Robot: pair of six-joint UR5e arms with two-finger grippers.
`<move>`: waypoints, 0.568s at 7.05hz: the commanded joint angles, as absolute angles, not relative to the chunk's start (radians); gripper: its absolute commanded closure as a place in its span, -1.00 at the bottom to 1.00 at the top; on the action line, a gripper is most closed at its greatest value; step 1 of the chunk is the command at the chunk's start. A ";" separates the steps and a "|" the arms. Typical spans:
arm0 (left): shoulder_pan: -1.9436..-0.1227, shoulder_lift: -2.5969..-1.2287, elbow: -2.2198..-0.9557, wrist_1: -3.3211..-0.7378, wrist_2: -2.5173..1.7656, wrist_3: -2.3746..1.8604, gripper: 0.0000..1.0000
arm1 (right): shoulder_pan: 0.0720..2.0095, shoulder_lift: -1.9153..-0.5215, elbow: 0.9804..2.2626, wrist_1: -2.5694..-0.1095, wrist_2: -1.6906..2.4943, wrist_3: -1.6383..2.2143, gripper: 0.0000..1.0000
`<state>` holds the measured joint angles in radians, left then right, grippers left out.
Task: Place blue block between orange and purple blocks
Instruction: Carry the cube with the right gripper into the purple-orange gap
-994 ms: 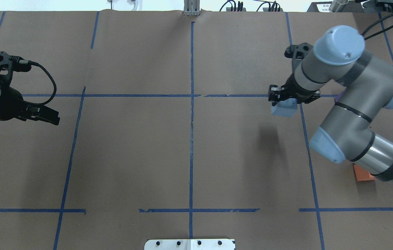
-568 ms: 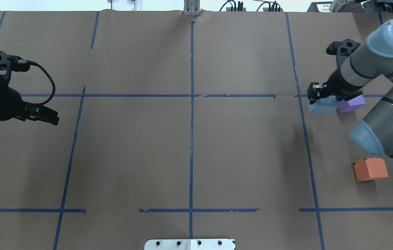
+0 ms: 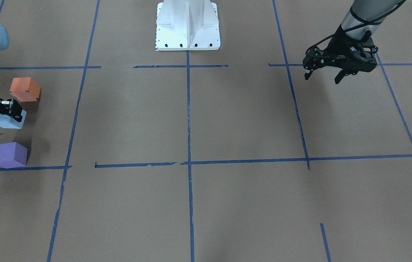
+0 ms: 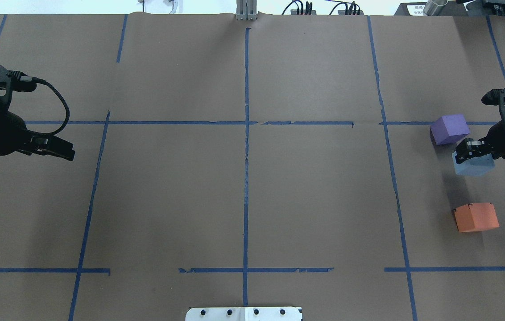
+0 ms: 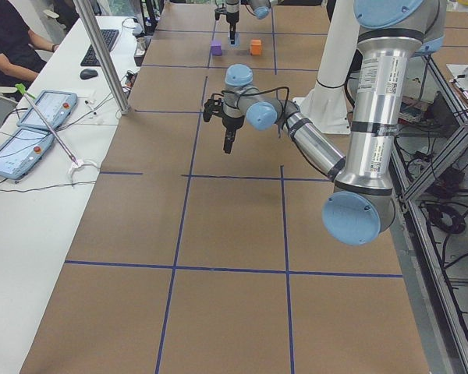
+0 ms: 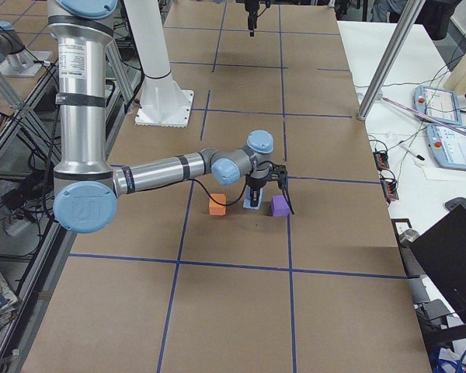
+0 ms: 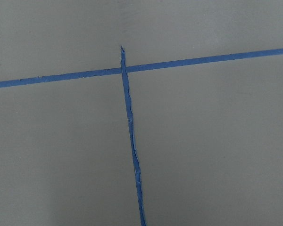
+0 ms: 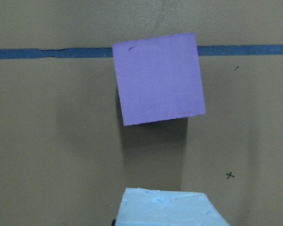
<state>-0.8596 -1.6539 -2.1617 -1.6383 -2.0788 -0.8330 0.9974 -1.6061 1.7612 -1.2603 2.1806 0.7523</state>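
**By the table's right edge – blue block carried into the gap**

Close to the right edge of the paper-covered table (image 4: pixel 315 191), the blue block (image 4: pixel 473 166) now sits between the purple block (image 4: pixel 449 129) and the orange block (image 4: pixel 476 217). A second ago it hung well inboard of both. A little over half a second ago it was just beside the purple block, on that block's inner side. It has since swung outward and toward the robot's edge, into the space between the two. It lies nearer the purple block than the orange one and touches neither.

This likely means the carrying is almost done, with lowering and letting go still to come. A shadow on the paper beside the block suggests it is not yet resting on the table, though this cannot be told for sure.

The right gripper (image 4: pixel 474 156) is clamped on the blue block from above, fingers pointing down. The right forearm reaches low across the table with the wrist bent over the block – in the overhead view only the wrist now shows at the right edge.

The left gripper (image 3: pixel 321 78) hangs over the table near the left edge, fingers spread and empty, in the same place as a second ago.
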 commanded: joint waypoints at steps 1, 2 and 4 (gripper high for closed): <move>-0.859 -1.654 -2.163 -1.637 -2.080 -0.833 -1.00 | 0.980 -1.602 1.738 -1.255 2.178 0.755 0.54; -0.859 -1.654 -2.161 -1.637 -2.080 -0.831 -1.00 | 0.950 -1.600 1.729 -1.253 2.162 0.753 0.53; -0.859 -1.654 -2.161 -1.637 -2.080 -0.830 -1.00 | 0.922 -1.598 1.717 -1.253 2.149 0.744 0.52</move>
